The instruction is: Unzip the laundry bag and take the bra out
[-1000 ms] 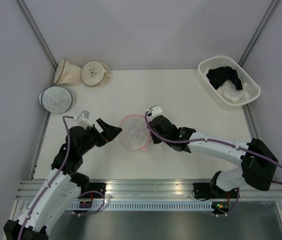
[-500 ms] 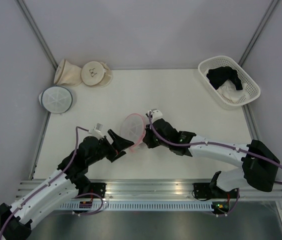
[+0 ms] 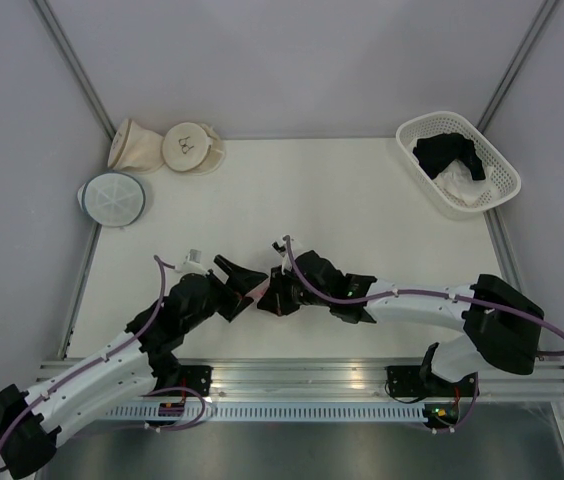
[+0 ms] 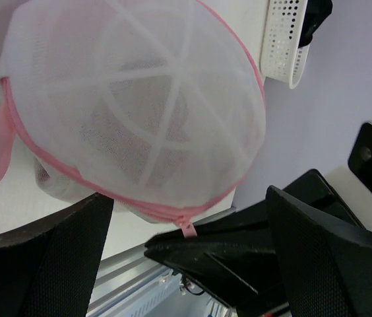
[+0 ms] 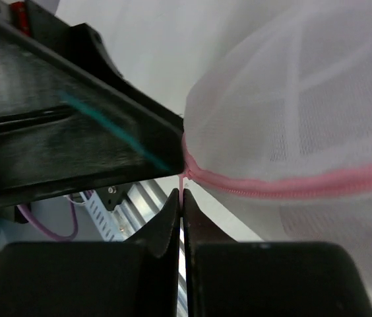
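The laundry bag [image 4: 133, 99], white mesh with a pink zipper rim, is tipped on its side between my two grippers. In the top view only a pink sliver of the bag [image 3: 260, 287] shows between them. My right gripper [image 5: 183, 198] is shut on the pink zipper pull [image 4: 188, 228] at the bag's lower rim. My left gripper [image 3: 242, 280] is open, one finger [image 4: 41, 257] on each side below the bag, not holding it. No red bra shows; the mesh only lets a greyish shade through.
A white basket [image 3: 459, 160] at the far right holds a black garment [image 3: 449, 152] and a white cloth [image 3: 462, 185]. Beige pouches [image 3: 167, 147] and a grey-blue-rimmed pouch [image 3: 112, 198] lie far left. The rail runs along the near edge.
The bag went from lying flat to tipped on edge, shifting left and nearer. My left gripper reached right up to it. My right gripper moved left and closed in with it.
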{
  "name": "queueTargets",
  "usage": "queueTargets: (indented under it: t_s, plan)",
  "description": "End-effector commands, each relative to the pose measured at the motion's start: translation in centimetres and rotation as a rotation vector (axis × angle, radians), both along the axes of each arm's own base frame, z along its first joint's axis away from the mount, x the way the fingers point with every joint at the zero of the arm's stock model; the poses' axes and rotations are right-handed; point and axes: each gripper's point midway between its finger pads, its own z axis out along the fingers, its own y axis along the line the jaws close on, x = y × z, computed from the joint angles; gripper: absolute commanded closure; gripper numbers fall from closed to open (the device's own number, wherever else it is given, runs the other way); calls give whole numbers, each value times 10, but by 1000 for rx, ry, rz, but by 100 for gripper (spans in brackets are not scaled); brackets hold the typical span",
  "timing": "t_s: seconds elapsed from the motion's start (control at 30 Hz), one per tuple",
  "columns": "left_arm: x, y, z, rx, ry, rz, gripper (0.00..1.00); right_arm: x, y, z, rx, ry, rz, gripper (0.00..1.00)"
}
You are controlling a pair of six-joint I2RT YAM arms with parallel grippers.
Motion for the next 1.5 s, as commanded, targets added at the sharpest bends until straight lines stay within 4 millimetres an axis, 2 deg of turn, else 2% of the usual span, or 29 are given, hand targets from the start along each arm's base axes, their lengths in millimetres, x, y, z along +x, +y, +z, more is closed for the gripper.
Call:
queueTargets:
  t_s: [0.0, 0.1, 0.23, 0.43, 0.57, 0.63, 0.73, 0.77, 0.83, 0.87, 0.93, 0.97, 1.1, 1.13, 1.2, 1.47]
  plan:
    - [8, -9, 22, -82, -12, 32, 1, -7, 15, 24, 99, -16, 41, 100]
    - [2, -12, 19, -94, 15, 17, 1, -2, 11, 23, 84, -35, 13, 99]
    - [-2, -1, 5, -95, 60, 71, 1, 2, 5, 24, 71, -64, -21, 100]
    - [-6, 0, 16, -134, 46, 68, 1, 7, -5, 18, 21, -102, -53, 100]
    - [-6, 4, -11, -80, 121, 101, 1, 11, -9, 22, 27, -125, -76, 100]
    - [-4, 3, -19, -77, 130, 111, 3, 10, -10, 21, 22, -129, -73, 100]
    - [3, 9, -27, -55, 114, 155, 11, 7, -10, 24, 24, -138, -61, 100]
    - [4, 11, -31, -44, 107, 163, 21, 6, -11, 26, 27, -142, -59, 100]
    - [10, 15, -28, -54, 73, 192, 31, 4, -11, 28, 31, -145, -52, 100]
    - [12, 16, -27, -49, 60, 200, 43, 2, -11, 28, 30, -150, -41, 99]
    - [16, 21, -24, -36, 36, 226, 53, 0, -10, 29, 29, -153, -29, 100]
    - [18, 22, -21, -24, 23, 230, 63, 0, -10, 30, 25, -161, -25, 99]
    - [25, 26, -14, 2, 3, 260, 85, -4, -10, 29, 8, -166, -2, 100]
    - [27, 27, -11, 6, -6, 272, 94, -3, -10, 29, 1, -169, 1, 100]
    - [30, 29, -8, 27, -21, 277, 98, -5, -11, 26, -21, -174, 13, 100]
    - [51, 58, 16, 236, -184, 350, 98, -5, -22, 19, -128, -194, 38, 100]
